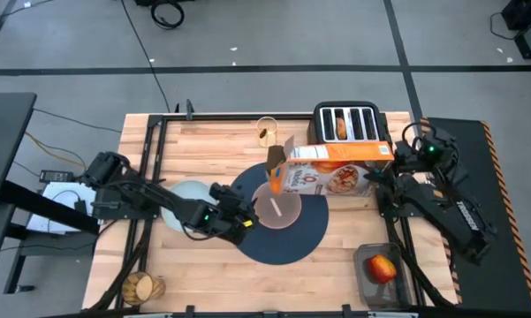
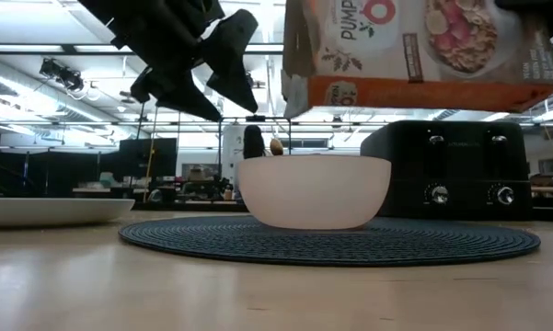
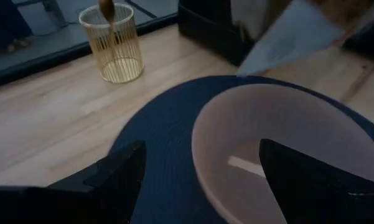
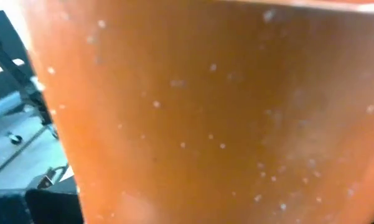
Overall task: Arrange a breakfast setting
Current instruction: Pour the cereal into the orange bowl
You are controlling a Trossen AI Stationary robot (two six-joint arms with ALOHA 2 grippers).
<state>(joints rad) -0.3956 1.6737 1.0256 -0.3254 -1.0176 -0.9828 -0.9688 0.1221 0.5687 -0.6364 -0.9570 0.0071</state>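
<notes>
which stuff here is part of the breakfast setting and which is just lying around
Part of the job:
navy placemat
pinkish bowl
pale plate
amber tumbler
red apple
bagel in the toaster
cereal box, held tipped over the bowl by the right gripper

Just there:
black toaster
gold wire cup

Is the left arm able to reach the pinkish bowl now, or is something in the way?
Probably yes. The left gripper hovers open just beside the pinkish bowl; the cereal box hangs above the bowl's far side, not between them.
</notes>
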